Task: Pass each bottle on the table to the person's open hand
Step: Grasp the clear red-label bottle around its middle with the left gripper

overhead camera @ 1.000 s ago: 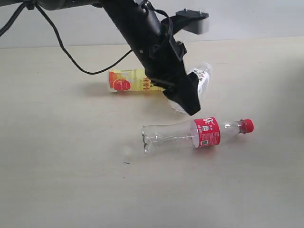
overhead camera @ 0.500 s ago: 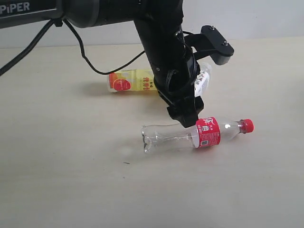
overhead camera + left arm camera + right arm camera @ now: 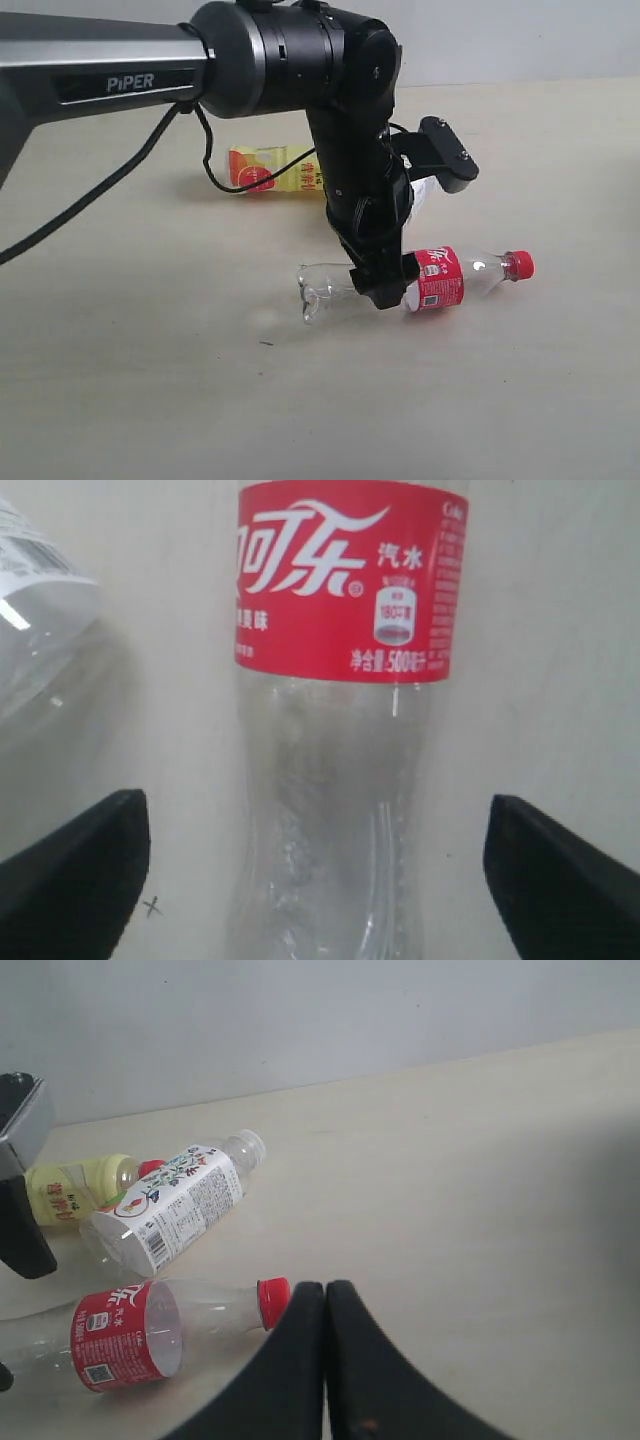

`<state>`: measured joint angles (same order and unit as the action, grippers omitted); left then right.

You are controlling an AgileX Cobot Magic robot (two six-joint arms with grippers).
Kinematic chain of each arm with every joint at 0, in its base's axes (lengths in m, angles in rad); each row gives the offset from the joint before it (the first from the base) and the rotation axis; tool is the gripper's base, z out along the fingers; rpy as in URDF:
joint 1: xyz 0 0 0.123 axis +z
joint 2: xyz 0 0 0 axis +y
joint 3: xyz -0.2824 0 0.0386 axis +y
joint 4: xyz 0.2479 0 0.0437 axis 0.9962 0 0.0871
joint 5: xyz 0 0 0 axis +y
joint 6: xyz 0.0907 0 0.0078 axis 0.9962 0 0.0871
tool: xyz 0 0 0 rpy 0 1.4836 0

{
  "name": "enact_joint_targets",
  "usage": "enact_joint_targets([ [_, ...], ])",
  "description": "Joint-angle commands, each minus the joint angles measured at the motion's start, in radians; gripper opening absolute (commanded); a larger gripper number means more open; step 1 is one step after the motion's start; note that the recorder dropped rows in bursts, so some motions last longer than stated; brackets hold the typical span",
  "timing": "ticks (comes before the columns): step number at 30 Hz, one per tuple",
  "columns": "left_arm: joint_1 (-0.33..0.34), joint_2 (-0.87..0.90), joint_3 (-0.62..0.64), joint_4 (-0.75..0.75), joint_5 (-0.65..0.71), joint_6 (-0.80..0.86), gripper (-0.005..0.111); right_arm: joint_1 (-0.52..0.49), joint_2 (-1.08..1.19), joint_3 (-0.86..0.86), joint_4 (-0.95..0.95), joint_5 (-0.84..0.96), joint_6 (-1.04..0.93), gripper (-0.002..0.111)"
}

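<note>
A clear bottle with a red label point(image 3: 438, 278) and red cap lies on its side on the beige table point(image 3: 130, 390). My left gripper point(image 3: 385, 290) has come down over its clear body and stands open. In the left wrist view the bottle point(image 3: 335, 730) lies between the two fingertips, apart from both. Behind the arm lies the yellow bottle point(image 3: 262, 168). One green-white labelled bottle point(image 3: 422, 190) is mostly hidden by the arm but shows in full in the right wrist view point(image 3: 175, 1205). My right gripper point(image 3: 325, 1295) is shut and empty.
A black cable point(image 3: 100, 215) hangs from the left arm over the table's left side. The arm's wrist camera mount point(image 3: 445, 155) juts out above the bottles. A pale wall point(image 3: 520, 40) stands behind the far table edge. No hand is in view.
The left arm has swung forward and down from above the green-white bottle. Its open gripper now straddles the red-labelled bottle. The bottles have not moved.
</note>
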<state>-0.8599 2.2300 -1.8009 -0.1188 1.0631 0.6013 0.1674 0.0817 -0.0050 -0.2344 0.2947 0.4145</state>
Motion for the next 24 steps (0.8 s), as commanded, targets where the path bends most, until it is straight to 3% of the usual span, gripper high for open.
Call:
enact_joint_targets([
  [1, -0.005, 0.026, -0.005, 0.005, -0.021, 0.003, 0.086, -0.005, 0.007, 0.005, 0.0, -0.009, -0.002, 0.0],
  [16, -0.005, 0.089, -0.005, 0.006, -0.021, 0.0, 0.083, -0.005, 0.007, 0.005, 0.0, -0.009, -0.002, 0.0],
  [19, -0.005, 0.089, -0.005, 0.006, -0.021, 0.0, 0.068, -0.005, 0.007, 0.005, 0.0, -0.009, -0.002, 0.0],
  [24, -0.005, 0.089, -0.005, 0.003, -0.017, -0.004, 0.032, -0.005, 0.007, 0.005, 0.0, -0.009, -0.002, 0.0],
])
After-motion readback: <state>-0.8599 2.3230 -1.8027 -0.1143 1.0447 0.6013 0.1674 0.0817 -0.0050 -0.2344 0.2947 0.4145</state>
